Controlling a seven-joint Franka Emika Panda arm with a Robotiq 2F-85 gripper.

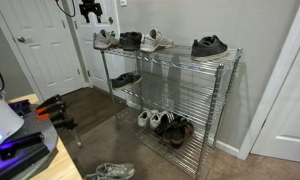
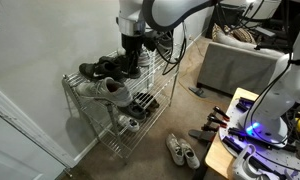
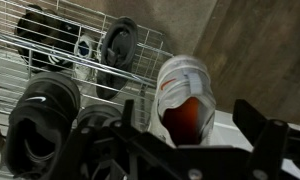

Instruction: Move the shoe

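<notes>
The shoe, a white and light grey sneaker with an orange lining, lies at the end of the wire rack's top shelf; in an exterior view it is the leftmost shoe. My gripper is open, hovers just above the shoe's opening, and has one finger on each side of it without touching. In an exterior view the gripper hangs above the shelf end. In an exterior view the gripper leaves most of the shoe in view.
Black shoes lie beside the sneaker on the top shelf of the rack, with another white shoe and a black pair. Lower shelves hold more shoes. Sneakers lie on the carpet. A door stands nearby.
</notes>
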